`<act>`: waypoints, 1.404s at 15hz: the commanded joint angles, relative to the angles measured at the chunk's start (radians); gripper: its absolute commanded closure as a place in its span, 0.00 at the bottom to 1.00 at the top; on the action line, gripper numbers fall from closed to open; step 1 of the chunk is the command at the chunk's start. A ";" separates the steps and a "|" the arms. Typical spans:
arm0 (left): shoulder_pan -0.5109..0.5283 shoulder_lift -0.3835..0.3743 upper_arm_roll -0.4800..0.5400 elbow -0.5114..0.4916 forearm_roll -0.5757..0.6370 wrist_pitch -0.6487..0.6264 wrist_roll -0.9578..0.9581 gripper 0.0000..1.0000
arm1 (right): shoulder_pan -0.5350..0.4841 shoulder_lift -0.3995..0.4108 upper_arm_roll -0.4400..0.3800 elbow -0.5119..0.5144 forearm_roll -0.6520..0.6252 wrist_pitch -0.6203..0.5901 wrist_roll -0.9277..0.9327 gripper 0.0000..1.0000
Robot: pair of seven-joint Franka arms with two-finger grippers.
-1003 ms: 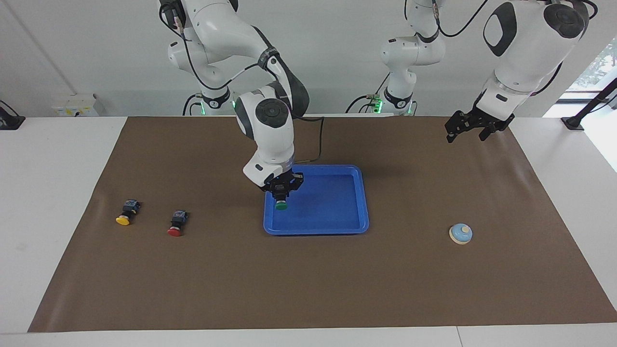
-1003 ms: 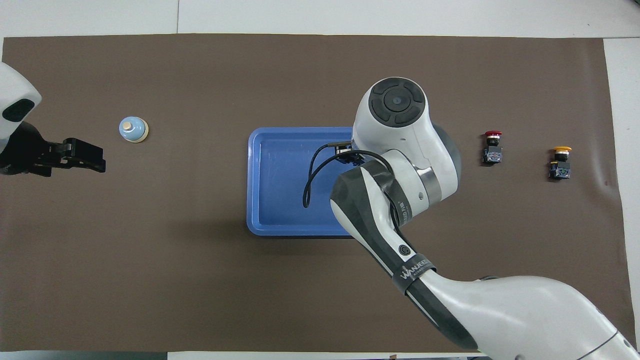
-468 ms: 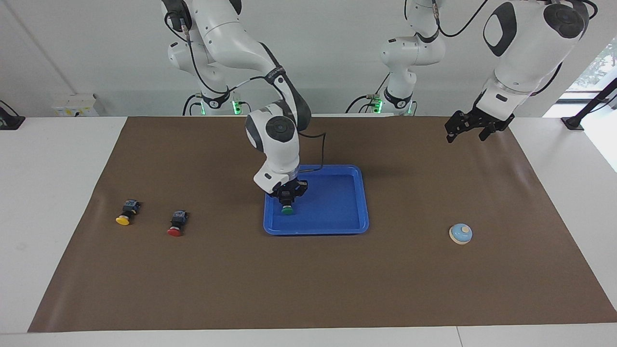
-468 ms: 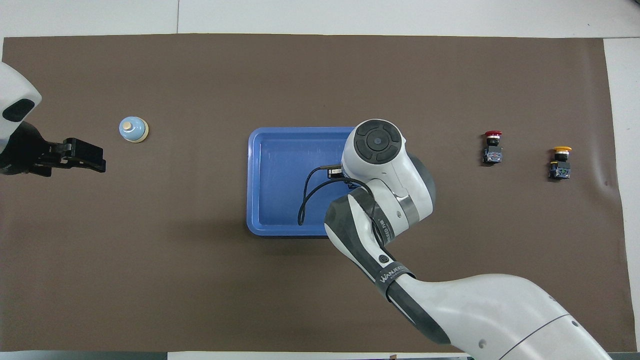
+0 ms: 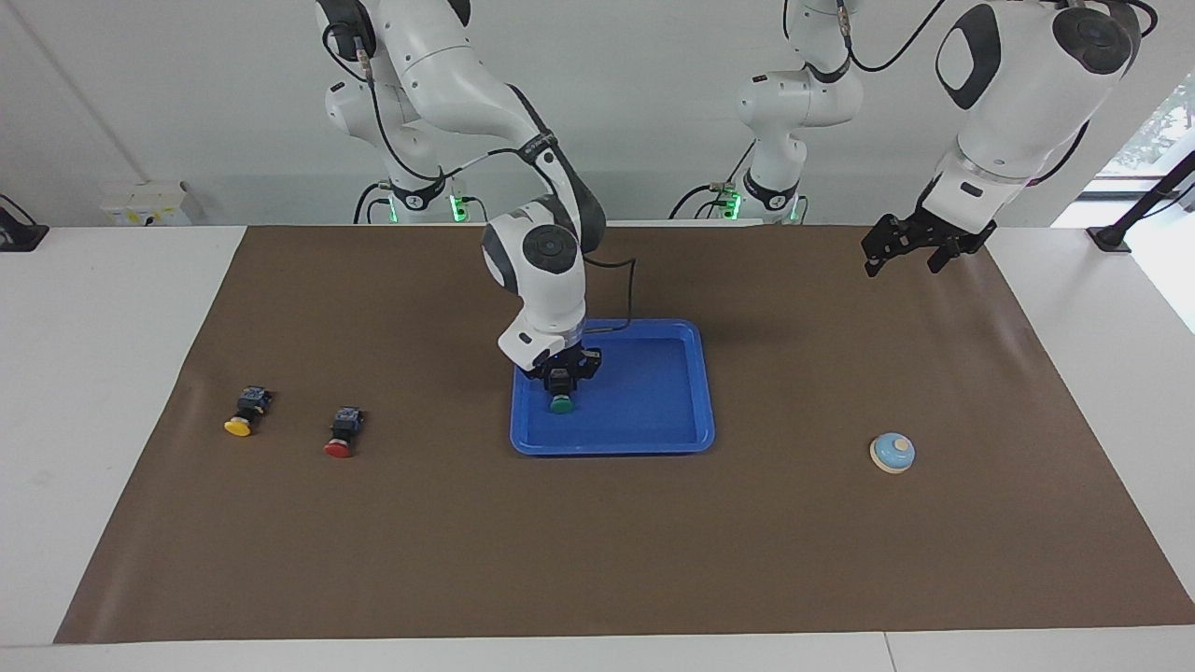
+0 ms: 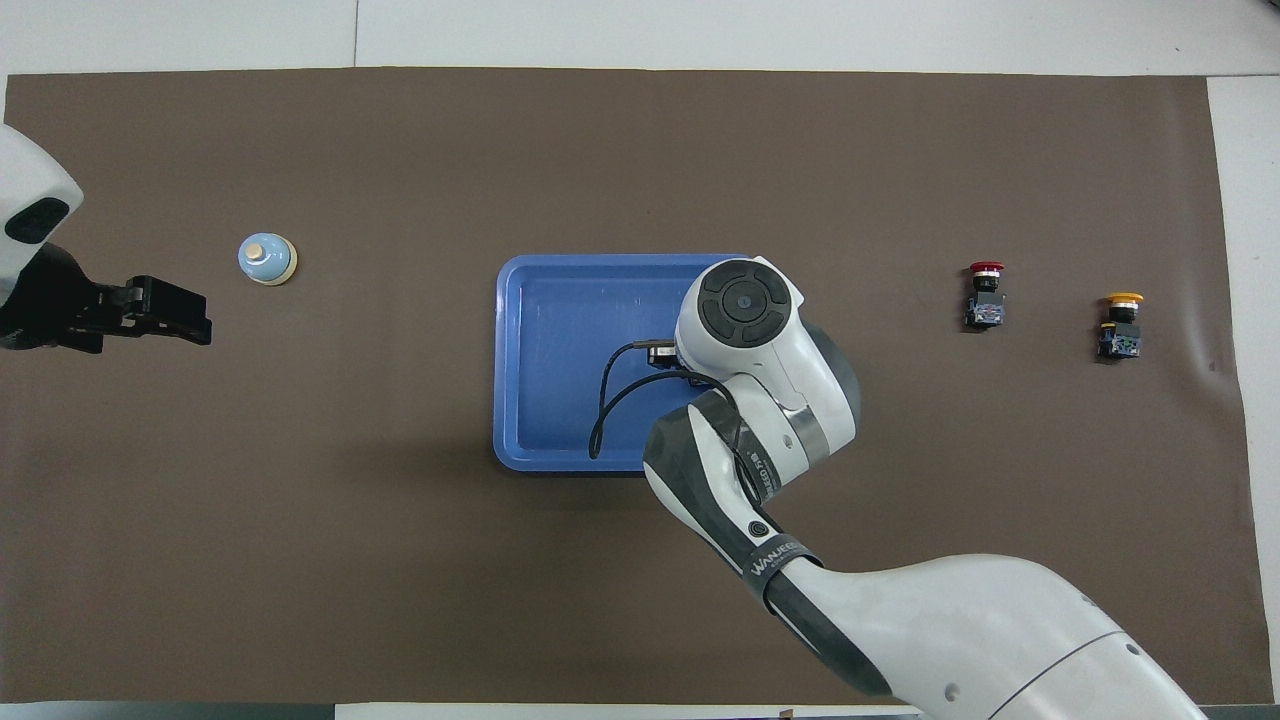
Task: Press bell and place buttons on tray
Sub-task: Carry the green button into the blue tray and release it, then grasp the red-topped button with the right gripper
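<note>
Gripping green button (image 5: 560,404) | right claw (image 5: 560,385) | seemingly touching tray (image 5: 653,439)

Robotics laboratory: 2 white Franka arms (image 5: 551,271) mounted at a white table (image 5: 103,308), brown mat (image 5: 616,541) on it, plain white wall (image 5: 653,93) above the table.

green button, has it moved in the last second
Yes. Held by the right gripper, the green button has gone deeper over the tray, away from its rim at the right arm's end.
</note>
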 commanded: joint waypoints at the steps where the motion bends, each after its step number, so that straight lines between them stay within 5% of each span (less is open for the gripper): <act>1: 0.002 -0.009 0.000 0.003 0.008 -0.007 -0.011 0.00 | -0.030 -0.064 -0.007 0.049 -0.005 -0.125 0.028 0.00; 7: 0.002 -0.009 0.000 0.003 0.008 -0.007 -0.011 0.00 | -0.299 -0.170 -0.011 0.106 -0.023 -0.262 -0.140 0.00; 13: 0.002 -0.009 0.000 0.003 0.008 -0.007 -0.011 0.00 | -0.542 -0.166 -0.013 0.031 -0.063 -0.184 -0.401 0.00; 21: 0.002 -0.009 0.000 0.003 0.008 -0.008 -0.011 0.00 | -0.560 -0.086 -0.011 -0.113 -0.063 0.080 -0.406 0.00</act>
